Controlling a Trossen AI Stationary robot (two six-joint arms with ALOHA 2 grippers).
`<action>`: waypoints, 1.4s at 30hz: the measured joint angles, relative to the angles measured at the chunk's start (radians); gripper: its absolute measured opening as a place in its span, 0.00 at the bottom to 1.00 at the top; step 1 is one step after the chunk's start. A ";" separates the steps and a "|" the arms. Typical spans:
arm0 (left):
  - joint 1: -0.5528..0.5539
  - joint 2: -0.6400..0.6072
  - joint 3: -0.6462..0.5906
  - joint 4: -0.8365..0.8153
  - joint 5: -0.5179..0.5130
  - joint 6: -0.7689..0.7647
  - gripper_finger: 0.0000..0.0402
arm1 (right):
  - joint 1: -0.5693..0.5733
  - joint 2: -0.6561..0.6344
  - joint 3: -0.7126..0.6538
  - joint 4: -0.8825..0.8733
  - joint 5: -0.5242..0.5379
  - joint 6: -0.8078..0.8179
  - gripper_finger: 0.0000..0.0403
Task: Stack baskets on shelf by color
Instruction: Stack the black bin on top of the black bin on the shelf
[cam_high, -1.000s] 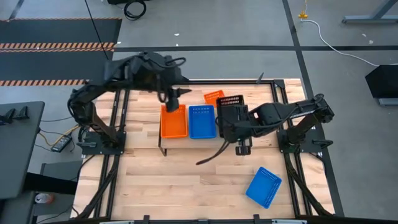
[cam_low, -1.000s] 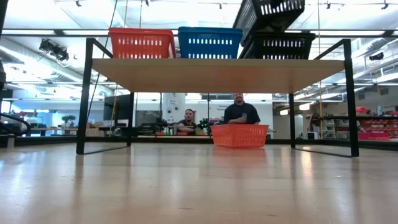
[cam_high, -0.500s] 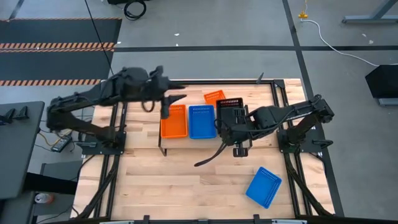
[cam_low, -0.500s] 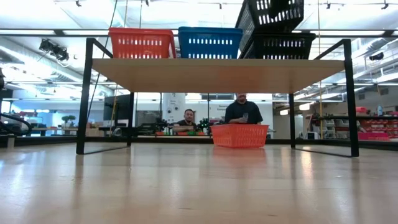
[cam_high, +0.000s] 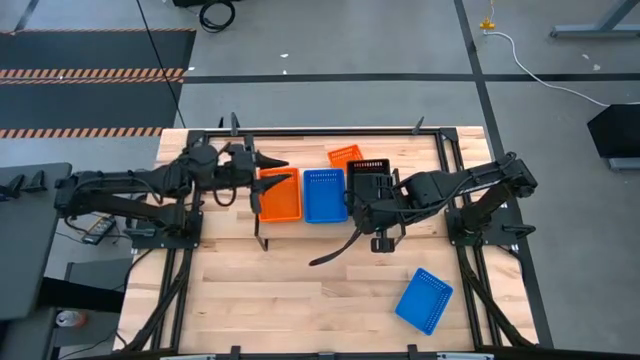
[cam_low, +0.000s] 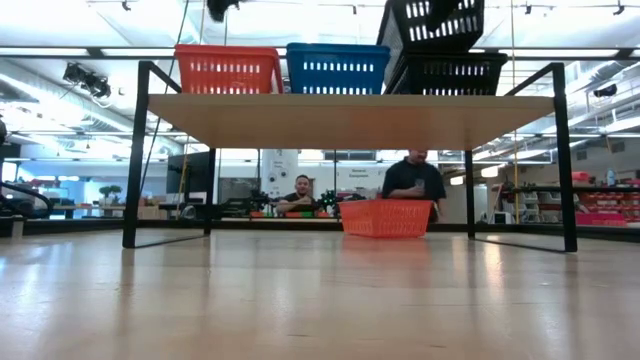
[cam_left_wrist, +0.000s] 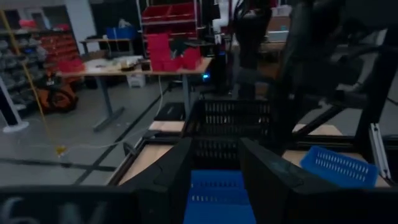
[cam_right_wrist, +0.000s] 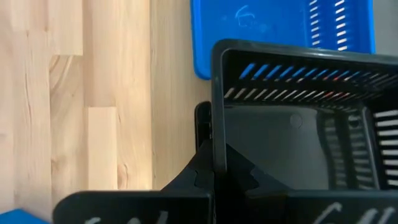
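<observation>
Low view: taking the shelf as the landmark, bare tabletop lies in front of it, and along its board stand an orange basket, a blue basket beside it, and a black basket at the far end, with a second black basket tilted just above that one. Behind the shelf, on the table, sits another orange basket, and beyond it two people show in the room. In the high view, the right gripper hangs over the shelf's black end, its jaws clamped on the rim of the raised black basket; the right wrist view shows that rim pinched between the fingers. The left gripper hovers by the shelf's orange end, jaws apart and holding nothing. A loose blue basket lies well in front of the shelf.
</observation>
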 joint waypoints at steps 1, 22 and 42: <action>0.000 -0.007 -0.022 0.011 -0.002 -0.013 0.35 | 0.000 0.000 0.000 0.003 0.000 0.003 0.02; -0.120 -0.060 -0.083 0.101 -0.015 -0.010 0.33 | -0.044 -0.013 -0.090 0.047 -0.002 0.002 0.02; -0.133 -0.059 -0.083 0.106 -0.018 -0.014 0.31 | -0.036 -0.219 -0.323 0.256 -0.034 0.137 0.17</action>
